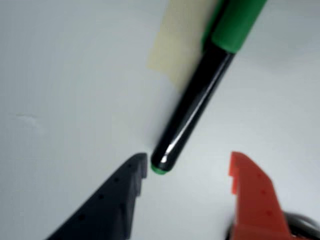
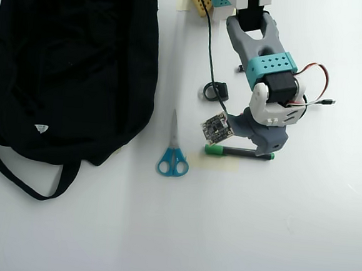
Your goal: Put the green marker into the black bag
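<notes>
In the overhead view, the large soft black cloth bag (image 2: pixel 74 64) fills the left of the white table (image 2: pixel 254 242), its long strap trailing toward the lower left and a small white tag showing on the cloth. Right of it, apart from the bag, lie blue-handled scissors (image 2: pixel 173 150), blades pointing up the picture. Further right is the slim green marker with a dark glossy barrel and bright green cap (image 2: pixel 238 152), lying flat and roughly level across the picture, cap toward the scissors, over a pale strip of tape (image 2: pixel 213 162). The arm reaches down from the top, its wrist right over the marker's right half.

In the wrist view, the end effector (image 1: pixel 190 172) stands part open: a dark finger (image 1: pixel 112 200) on the left and an orange one (image 1: pixel 255 197) on the right, holding nothing. The marker's (image 1: pixel 192 107) small green end sits just beside the dark fingertip, inside the gap but off toward that side.

By my judgement this is the approach before the grasp. The next move calls for centring the barrel between the fingers, lowering, closing, then carrying it left to the bag.
</notes>
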You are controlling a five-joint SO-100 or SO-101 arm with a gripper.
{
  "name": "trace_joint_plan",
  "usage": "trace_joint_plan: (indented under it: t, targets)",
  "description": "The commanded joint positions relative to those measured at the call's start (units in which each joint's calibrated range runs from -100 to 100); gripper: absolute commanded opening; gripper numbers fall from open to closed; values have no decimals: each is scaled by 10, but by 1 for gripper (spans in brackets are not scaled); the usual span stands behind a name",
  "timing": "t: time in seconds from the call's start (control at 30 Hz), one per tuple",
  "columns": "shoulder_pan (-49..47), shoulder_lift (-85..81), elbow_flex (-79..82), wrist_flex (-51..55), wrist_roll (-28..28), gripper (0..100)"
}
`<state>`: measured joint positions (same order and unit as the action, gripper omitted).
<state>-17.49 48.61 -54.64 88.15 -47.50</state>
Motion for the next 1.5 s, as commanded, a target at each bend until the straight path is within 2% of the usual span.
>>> trace_joint_plan:
  t: [0.0,0.5,0.7,1.3,1.47]
  targets:
    - [0,4,-28,-8,-99,22]
    - [4,34,-29,-35,-80,22]
    - [10,45,-35,-63,-81,22]
    - [31,72,-39,-63,-85,23]
    - [30,73,-39,-62,-85,27]
